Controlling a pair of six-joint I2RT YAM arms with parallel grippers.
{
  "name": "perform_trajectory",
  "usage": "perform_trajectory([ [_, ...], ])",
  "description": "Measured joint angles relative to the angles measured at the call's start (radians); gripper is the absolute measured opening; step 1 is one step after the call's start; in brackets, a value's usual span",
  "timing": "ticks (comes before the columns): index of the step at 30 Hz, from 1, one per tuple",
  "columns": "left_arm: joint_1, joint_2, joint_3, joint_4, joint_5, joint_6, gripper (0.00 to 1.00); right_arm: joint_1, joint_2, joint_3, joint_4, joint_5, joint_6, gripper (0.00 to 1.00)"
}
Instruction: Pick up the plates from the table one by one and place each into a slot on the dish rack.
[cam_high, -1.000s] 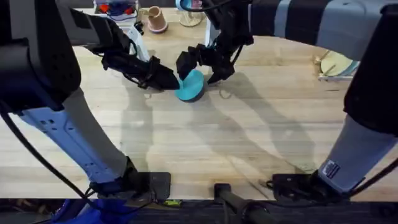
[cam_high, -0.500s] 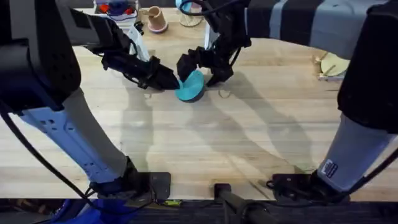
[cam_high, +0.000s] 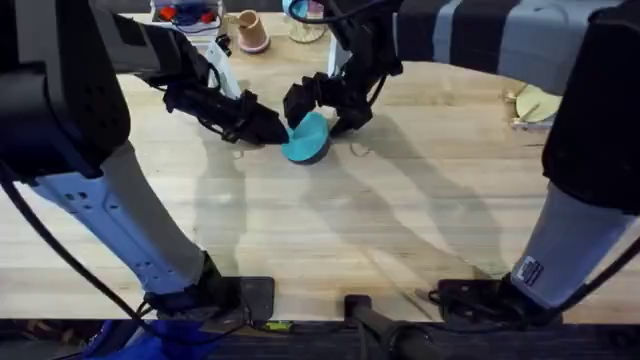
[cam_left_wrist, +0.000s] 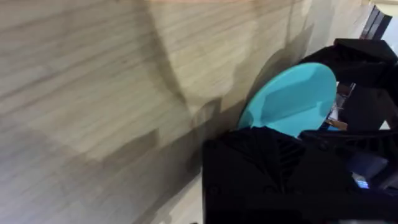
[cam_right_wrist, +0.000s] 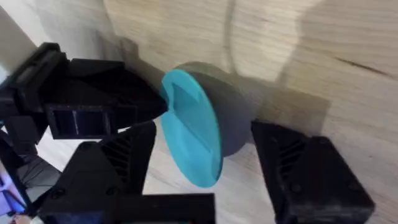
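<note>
Turquoise plate (cam_high: 306, 137) upper centre of overhead view, tilted on edge, lower rim at desk (cam_high: 400, 230). Left gripper (cam_high: 270, 130) clenched on plate's left rim, reaching in from upper left. Right gripper (cam_high: 322, 108) released, fingers spread, straddling plate from above and right; right wrist view shows plate (cam_right_wrist: 193, 137) edge-on between its fingers (cam_right_wrist: 308, 168), not pinched. Dish rack (cam_high: 540, 103) at right edge, well apart from plate.

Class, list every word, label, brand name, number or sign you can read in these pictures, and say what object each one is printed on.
No text can be read.
A small white label on the right arm's base: marks too small to read.
A yellow sticker at the table's near edge: too blurred to read.
The turquoise plate and the table carry no print.
</note>
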Motion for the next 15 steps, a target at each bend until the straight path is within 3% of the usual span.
perform_trajectory([
  [7, 0.000, 0.000, 0.000, 0.000, 0.000, 0.000, 0.041, 0.000, 0.000, 0.000, -0.001, 0.000, 0.006, 0.605],
  [11, 0.000, 0.000, 0.000, 0.000, 0.000, 0.000, 0.041, 0.000, 0.000, 0.000, -0.020, -0.001, 0.010, 0.206],
  [15, 0.000, 0.000, 0.000, 0.000, 0.001, 0.000, 0.041, -0.008, 0.000, 0.009, -0.028, -0.026, 0.013, 0.134],
])
